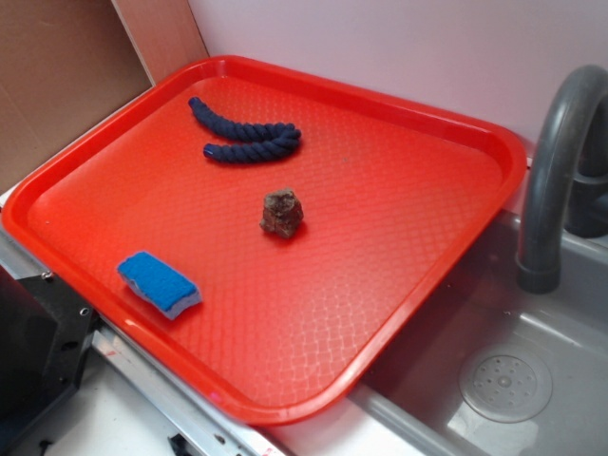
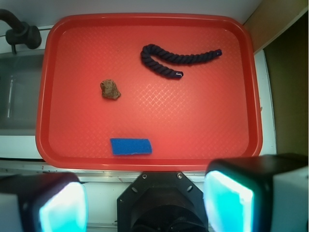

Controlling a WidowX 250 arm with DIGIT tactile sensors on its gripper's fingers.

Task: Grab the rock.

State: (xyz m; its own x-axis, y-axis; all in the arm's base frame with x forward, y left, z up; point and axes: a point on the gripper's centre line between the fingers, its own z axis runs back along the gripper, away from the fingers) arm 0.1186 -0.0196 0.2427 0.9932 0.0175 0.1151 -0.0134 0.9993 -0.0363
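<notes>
The rock (image 1: 282, 213), a small lumpy brown-grey stone, sits near the middle of the red tray (image 1: 446, 204). From the wrist camera the rock (image 2: 110, 90) lies left of centre on the tray (image 2: 251, 96), far below. My gripper (image 2: 145, 205) hangs high above the tray's near edge and stands open, its two cyan pads (image 2: 229, 200) wide apart with nothing between them. The gripper does not show in the exterior view.
A dark navy rope (image 1: 244, 140) lies curled at the tray's far side, and a blue sponge (image 1: 159, 283) rests near its front left edge. A grey sink (image 1: 532, 380) with a curved faucet (image 1: 556, 161) adjoins the tray. A black robot base (image 2: 164, 203) sits under the gripper.
</notes>
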